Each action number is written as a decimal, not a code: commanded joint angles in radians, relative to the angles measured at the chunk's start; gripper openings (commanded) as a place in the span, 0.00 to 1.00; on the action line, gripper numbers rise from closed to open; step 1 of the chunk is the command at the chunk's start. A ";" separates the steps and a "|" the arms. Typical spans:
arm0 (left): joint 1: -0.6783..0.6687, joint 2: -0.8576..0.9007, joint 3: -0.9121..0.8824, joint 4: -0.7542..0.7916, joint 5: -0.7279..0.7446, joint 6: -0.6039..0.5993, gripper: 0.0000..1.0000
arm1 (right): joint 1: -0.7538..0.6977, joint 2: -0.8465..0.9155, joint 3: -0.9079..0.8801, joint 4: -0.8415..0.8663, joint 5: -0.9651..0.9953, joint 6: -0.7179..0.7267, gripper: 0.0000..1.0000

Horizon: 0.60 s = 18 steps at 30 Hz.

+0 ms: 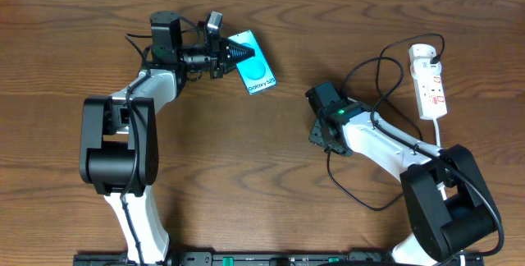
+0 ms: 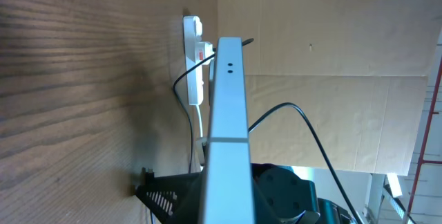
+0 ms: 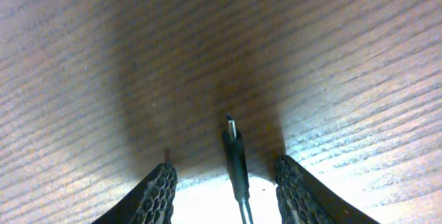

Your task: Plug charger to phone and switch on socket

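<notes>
My left arm rises from the near edge, folds at the elbow and turns its wrist toward the right edge, so the left pincer [image 1: 242, 52] lies level over the worktop [image 1: 246, 159] near the far edge, left of the middle. It is closed on the phone [image 1: 256, 69], gripping one long side. The lit screen faces up and is tilted, and in my left wrist view the phone shows edge-on between the fingers. My right arm reaches from the near right corner toward the middle, with its wrist bent down so the right pincer [image 3: 224, 167] points straight at the wood. Its jaws stand apart and hold nothing. The plug tip of the charger [image 3: 236, 158] lies flat on the worktop between the two fingers [image 3: 157, 195], touching neither. The black cable loops away toward the socket [image 1: 431, 81], which lies along the right edge near the far right corner.
</notes>
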 commanded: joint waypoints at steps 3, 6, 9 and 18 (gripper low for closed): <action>0.006 0.000 0.011 0.008 0.039 0.001 0.08 | 0.006 0.031 -0.037 -0.034 -0.115 0.034 0.47; 0.006 0.000 0.011 0.008 0.039 0.001 0.08 | 0.006 0.031 -0.037 -0.034 -0.115 0.034 0.47; 0.006 0.000 0.011 0.008 0.039 -0.002 0.08 | 0.006 0.031 -0.037 -0.033 -0.114 0.034 0.47; 0.006 0.000 0.011 0.009 0.039 -0.002 0.07 | 0.006 0.031 -0.037 -0.020 -0.087 0.033 0.40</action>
